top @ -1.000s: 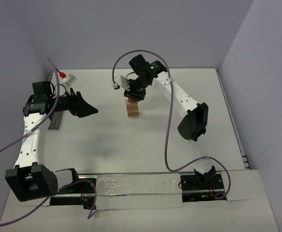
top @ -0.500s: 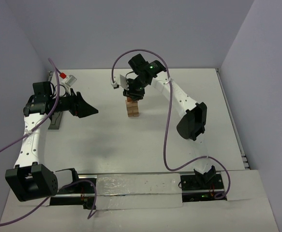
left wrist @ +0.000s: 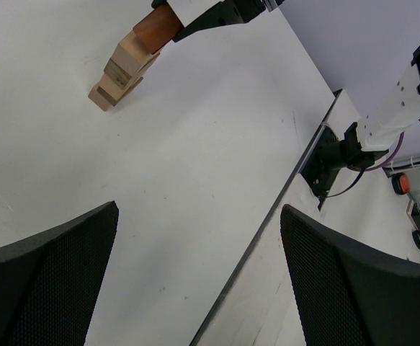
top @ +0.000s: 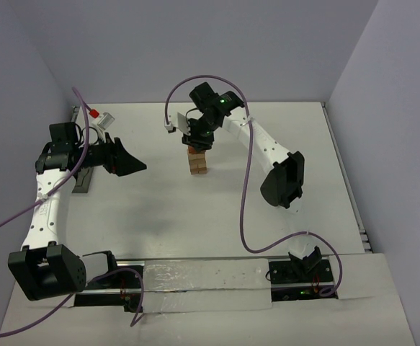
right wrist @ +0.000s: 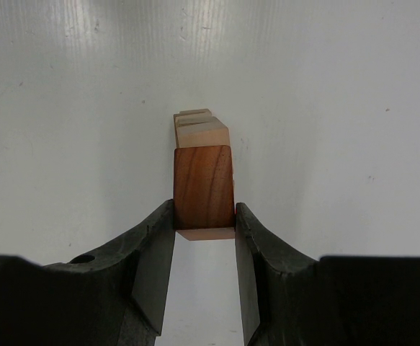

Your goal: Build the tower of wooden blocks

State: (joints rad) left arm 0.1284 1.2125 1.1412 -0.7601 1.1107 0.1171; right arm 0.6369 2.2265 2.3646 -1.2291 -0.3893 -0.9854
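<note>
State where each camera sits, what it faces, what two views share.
Top external: above, behind the bases, facing down at the table; left arm and right arm show.
Left wrist: on its arm, facing the tan cube stack; open left gripper below.
Right wrist: looking down the stack; right gripper clamps the reddish-brown block.
Shared: both wrist views show block and stack.

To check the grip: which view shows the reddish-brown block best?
Right wrist view: the reddish-brown block is large, central, clamped in the right tool. Left wrist view: small, at the top edge. Top view: barely visible under the tool.
</note>
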